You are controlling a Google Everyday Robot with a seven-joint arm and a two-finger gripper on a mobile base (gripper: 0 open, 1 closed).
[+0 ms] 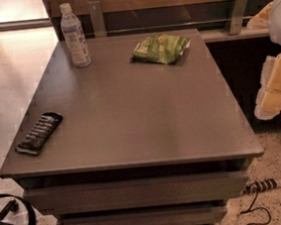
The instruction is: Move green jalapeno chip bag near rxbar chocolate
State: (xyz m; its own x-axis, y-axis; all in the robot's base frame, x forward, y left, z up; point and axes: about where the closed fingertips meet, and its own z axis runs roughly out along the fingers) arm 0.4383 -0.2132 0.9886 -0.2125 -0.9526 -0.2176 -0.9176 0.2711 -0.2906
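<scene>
The green jalapeno chip bag (160,49) lies flat on the far part of the grey table (131,115), right of its middle. The rxbar chocolate (39,132), a black wrapper with white lettering, lies near the table's front left edge. My gripper (276,84) hangs at the right edge of the view, off the table's right side, well apart from the bag and far from the bar. It holds nothing that I can see.
A clear water bottle (75,36) stands upright at the table's far left corner. A wall with metal brackets (237,8) runs behind the table. A power strip and cable (267,186) lie on the floor at the lower right.
</scene>
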